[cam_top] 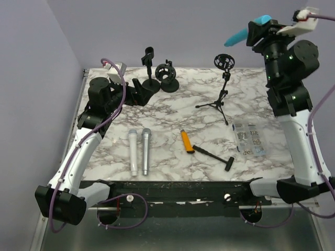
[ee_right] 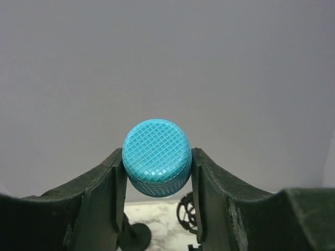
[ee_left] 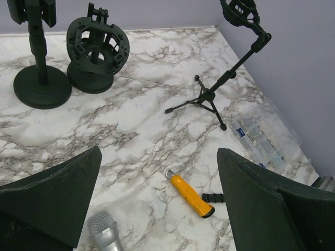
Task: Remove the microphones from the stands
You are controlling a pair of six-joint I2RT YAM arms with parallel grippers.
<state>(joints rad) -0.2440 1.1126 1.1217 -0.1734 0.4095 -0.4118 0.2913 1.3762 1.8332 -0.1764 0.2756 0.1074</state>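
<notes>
My right gripper (cam_top: 255, 32) is shut on a turquoise microphone (cam_top: 245, 32) and holds it high in the air over the table's back right. In the right wrist view its mesh head (ee_right: 157, 157) sits squeezed between my fingers (ee_right: 201, 193). The black tripod stand (cam_top: 222, 91) stands below with an empty shock mount (cam_top: 224, 61); it also shows in the left wrist view (ee_left: 220, 86). My left gripper (cam_top: 137, 91) is open and empty at the back left, its jaws wide apart (ee_left: 157, 204).
A round-base stand (cam_top: 149, 78) and a shock mount on a base (cam_top: 167, 77) stand at the back. A white microphone, a silver microphone (cam_top: 140, 151), an orange utility knife (cam_top: 187, 141), a black tool (cam_top: 214, 156) and a plastic bag (cam_top: 250, 138) lie on the marble table (cam_top: 172, 112).
</notes>
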